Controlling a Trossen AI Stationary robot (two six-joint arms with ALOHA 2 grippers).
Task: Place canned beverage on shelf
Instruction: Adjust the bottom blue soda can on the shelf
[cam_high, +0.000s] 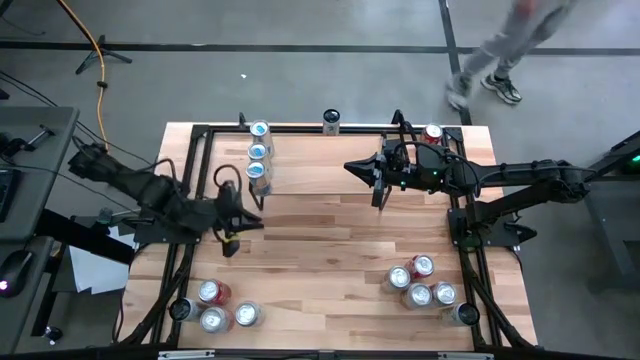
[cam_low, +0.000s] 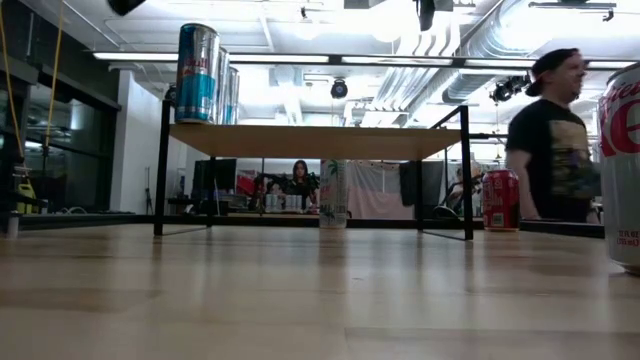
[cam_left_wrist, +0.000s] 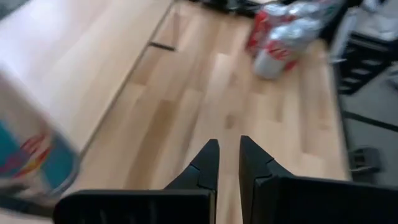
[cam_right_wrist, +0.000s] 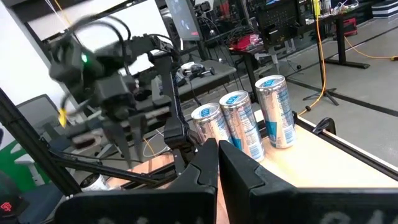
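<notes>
Wood shelf (cam_high: 330, 165), 3 blue cans (cam_high: 259, 152), red cans (cam_high: 420, 283)

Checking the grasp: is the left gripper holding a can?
No, the left gripper is shut on nothing, with bare table ahead.

Bright ceiling lights (cam_low: 400, 20) glare in the low view. The left wrist view is blurry, worst at nine o'clock.

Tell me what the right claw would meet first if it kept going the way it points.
Probably the three blue-and-silver cans standing on the shelf, the nearest first; the right claw is shut, and depth is unclear.
</notes>
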